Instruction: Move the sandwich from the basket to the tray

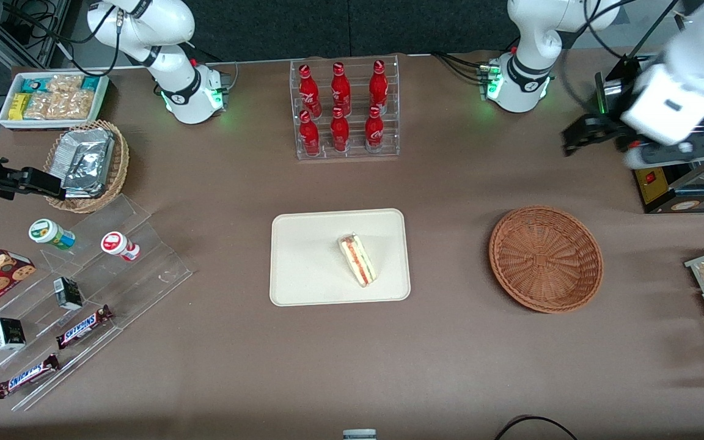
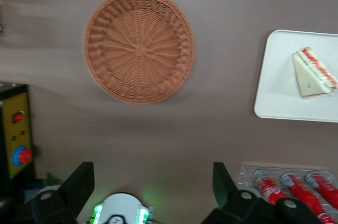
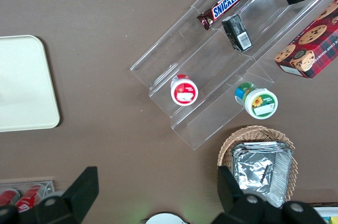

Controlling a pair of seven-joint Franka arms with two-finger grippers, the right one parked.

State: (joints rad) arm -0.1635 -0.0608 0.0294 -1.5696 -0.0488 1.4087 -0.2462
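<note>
Brown table (image 1: 450, 366) is carrying a clear rack of red bottles (image 1: 344, 110) at the edge farthest from the front camera. The sandwich (image 1: 358, 260) is lying flat on the cream tray (image 1: 303, 269), filling edge showing. The reddish-brown basket (image 1: 546, 258) is sitting toward the working arm's end, holding nothing. The left gripper (image 2: 153, 184) is hovering high above the table, fingers (image 2: 79, 184) spread and gripping nothing, farther from the front camera than the basket.

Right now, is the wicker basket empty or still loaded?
Empty: the basket shows bare weave; the sandwich lies on the tray. The end effector is open, raised clear.
</note>
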